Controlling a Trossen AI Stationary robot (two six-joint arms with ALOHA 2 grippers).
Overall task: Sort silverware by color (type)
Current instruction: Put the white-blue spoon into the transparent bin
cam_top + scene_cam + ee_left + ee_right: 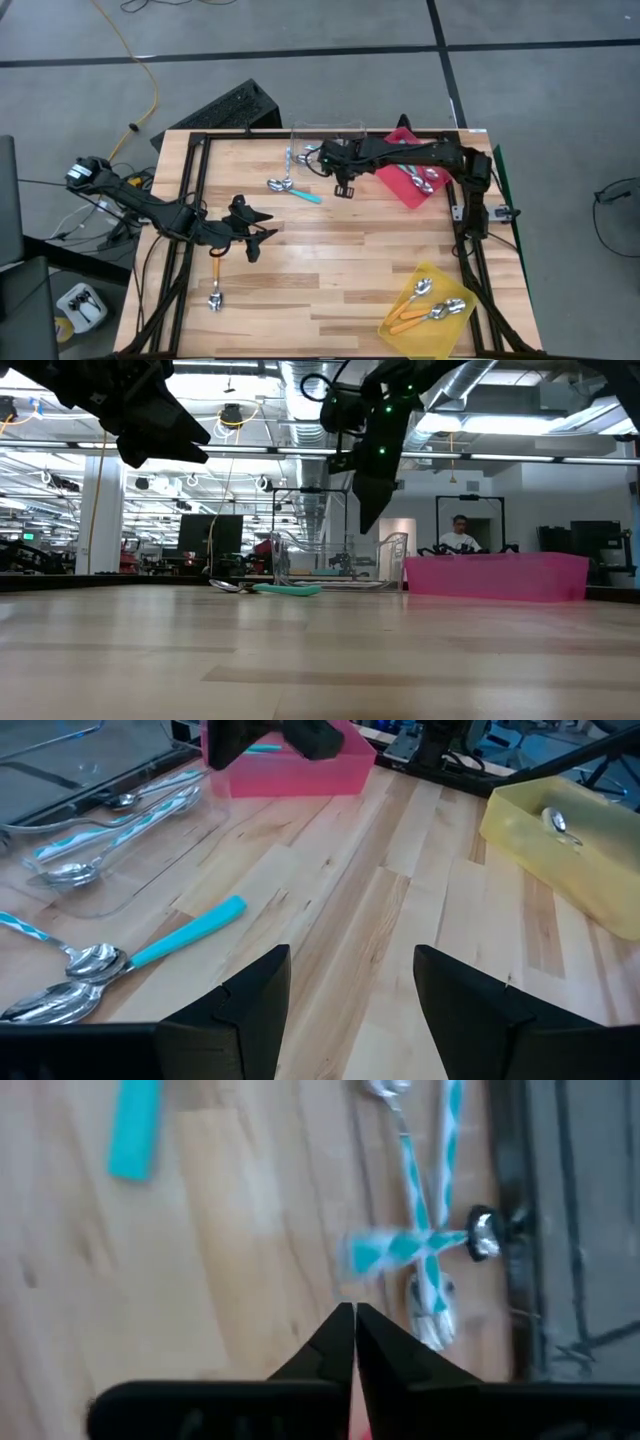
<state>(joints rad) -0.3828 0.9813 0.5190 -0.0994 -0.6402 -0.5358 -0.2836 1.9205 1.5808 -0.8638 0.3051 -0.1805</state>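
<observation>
A: Spoons lie scattered; a teal-handled spoon [300, 192] and a second bowl beside it near the surface [330, 270] centre; an orange-handled spoon [216, 285] at 8 o'clock; more rest in the clear tray [325, 140] at 12, the red tray [410, 180] at 1 and the yellow tray [425, 310] at 5.

B: Claws? The right claw [345, 188] hovers just beside the teal one, tips pressed together on nothing visible; the left claw [255, 235] hangs spread and empty above the orange spoon.

A: Handling, by judgement: light, stiff, slick metal bowls; the thin plastic handle lies flat, so a mid-handle pinch across its width looks safest; the bowl would likely slip.
</observation>
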